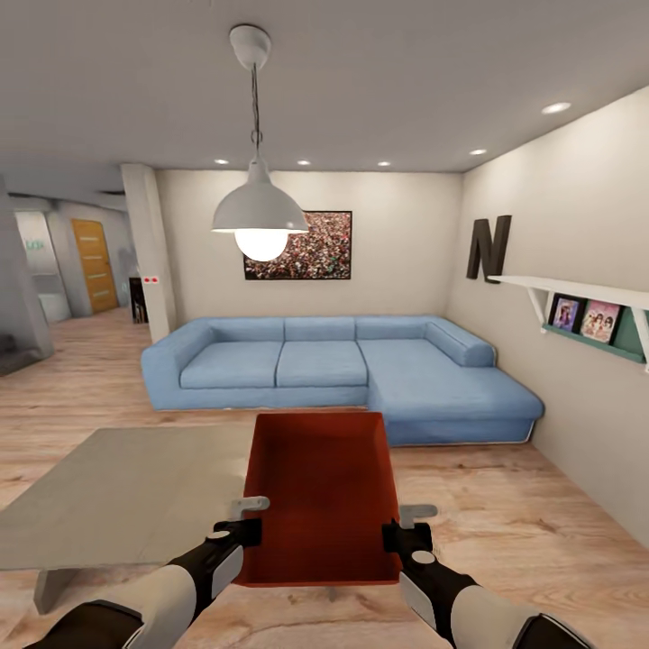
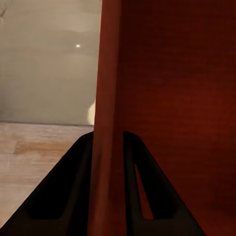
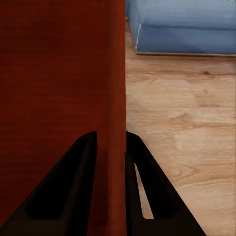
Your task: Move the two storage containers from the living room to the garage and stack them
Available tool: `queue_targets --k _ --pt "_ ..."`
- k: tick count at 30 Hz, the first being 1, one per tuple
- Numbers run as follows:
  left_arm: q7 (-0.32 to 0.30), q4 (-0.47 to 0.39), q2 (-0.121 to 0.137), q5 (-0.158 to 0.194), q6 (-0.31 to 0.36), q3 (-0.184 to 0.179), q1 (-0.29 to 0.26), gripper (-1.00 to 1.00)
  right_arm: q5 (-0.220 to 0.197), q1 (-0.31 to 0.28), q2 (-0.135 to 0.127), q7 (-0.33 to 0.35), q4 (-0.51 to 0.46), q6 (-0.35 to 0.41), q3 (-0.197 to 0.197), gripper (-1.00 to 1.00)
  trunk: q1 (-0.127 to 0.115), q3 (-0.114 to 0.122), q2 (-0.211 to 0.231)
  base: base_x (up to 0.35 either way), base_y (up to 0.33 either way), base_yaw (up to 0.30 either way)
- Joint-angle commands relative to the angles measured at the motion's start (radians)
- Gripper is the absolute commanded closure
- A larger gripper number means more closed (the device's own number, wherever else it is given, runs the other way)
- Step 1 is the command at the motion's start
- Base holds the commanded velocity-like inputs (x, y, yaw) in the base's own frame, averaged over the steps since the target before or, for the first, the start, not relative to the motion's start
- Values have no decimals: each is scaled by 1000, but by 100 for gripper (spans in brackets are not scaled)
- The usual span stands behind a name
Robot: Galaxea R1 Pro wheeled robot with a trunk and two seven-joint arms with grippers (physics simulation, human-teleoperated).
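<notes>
From the head view I see one storage container (image 1: 320, 491) held up in front of me between both arms, open top facing up towards my head camera, above the light wood plank floor (image 1: 505, 514) of the living room. Its far rim lines up with the foot of the blue corner sofa (image 1: 342, 365), and a grey low table (image 1: 117, 491) sits just to its left. A white pendant lamp (image 1: 260, 212) hangs ahead, with a framed picture (image 1: 306, 245) on the wall behind it, a dark letter N (image 1: 489, 247) and a white shelf (image 1: 586, 293) on the right wall, and a light-wood door (image 1: 95, 265) far off on the left.

The wrist views give me what the head view cannot: how each grip sits. My left hand (image 2: 107, 182) has one dark finger on each side of the container's left wall, closed onto it, with the ribbed red inner face on one side and floor and the grey low table's top on the other. My right hand (image 3: 111, 182) clamps the right wall the same way, fingers pressed against both faces, with plank floor and the sofa's base beyond. In the head view my left hand (image 1: 242, 532) and right hand (image 1: 397, 536) meet the container near its closest corners.
</notes>
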Motion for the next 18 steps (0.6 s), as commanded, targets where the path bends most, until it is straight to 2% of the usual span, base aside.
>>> queue_targets --k 1,18 --pt "82 -2 2 -2 -15 66 -2 100 -11 0 0 8 0 3 19 100 0 -2 -1 0 0 280" --pt "82 -2 2 -2 -15 66 -2 100 -11 1 0 8 0 3 20 100 0 -2 -1 0 0 282"
